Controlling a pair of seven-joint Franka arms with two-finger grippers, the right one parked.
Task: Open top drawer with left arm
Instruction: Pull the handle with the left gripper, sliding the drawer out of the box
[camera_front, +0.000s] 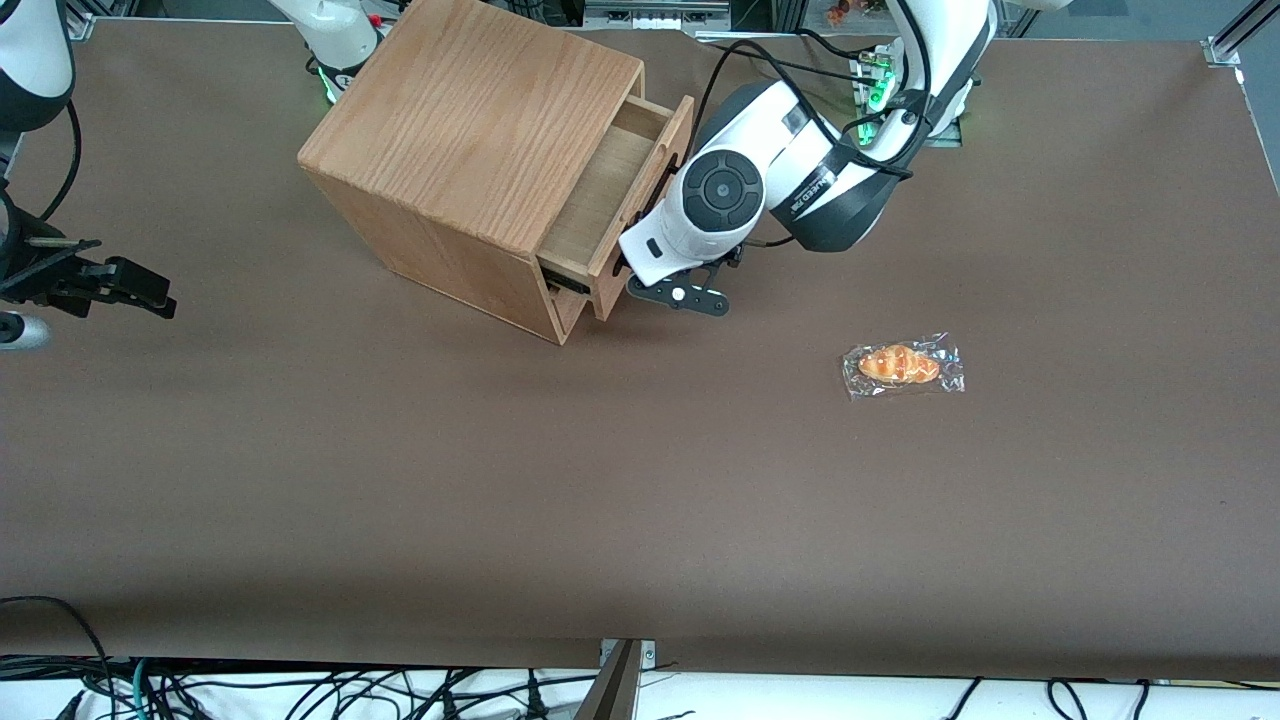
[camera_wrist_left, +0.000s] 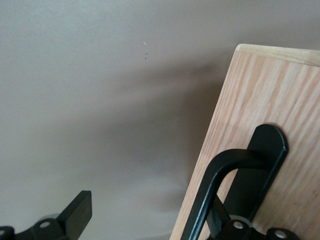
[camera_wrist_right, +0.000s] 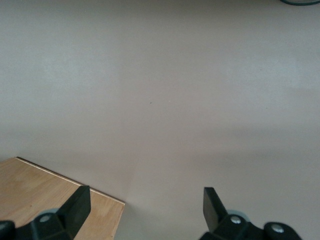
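The top drawer (camera_front: 600, 190) stands partly pulled out of the oak casing (camera_front: 470, 130), with its pale tray showing. Its front panel (camera_wrist_left: 270, 140) carries a thin black bar handle (camera_wrist_left: 220, 175). The left arm (camera_front: 720, 195) has its wrist pressed close against that front panel, hiding only the lower part of the handle in the front view. My gripper (camera_wrist_left: 155, 225) is open at the end of the handle. One of its fingers (camera_wrist_left: 75, 215) hangs over the bare table beside the panel's edge. The other finger sits between the bar and the panel and is mostly hidden by the bar.
A wrapped bread roll (camera_front: 903, 366) lies on the brown table (camera_front: 640, 480), nearer the front camera than the arm and toward the working arm's end. The casing stands angled on the table, with a lower drawer shut beneath the open one.
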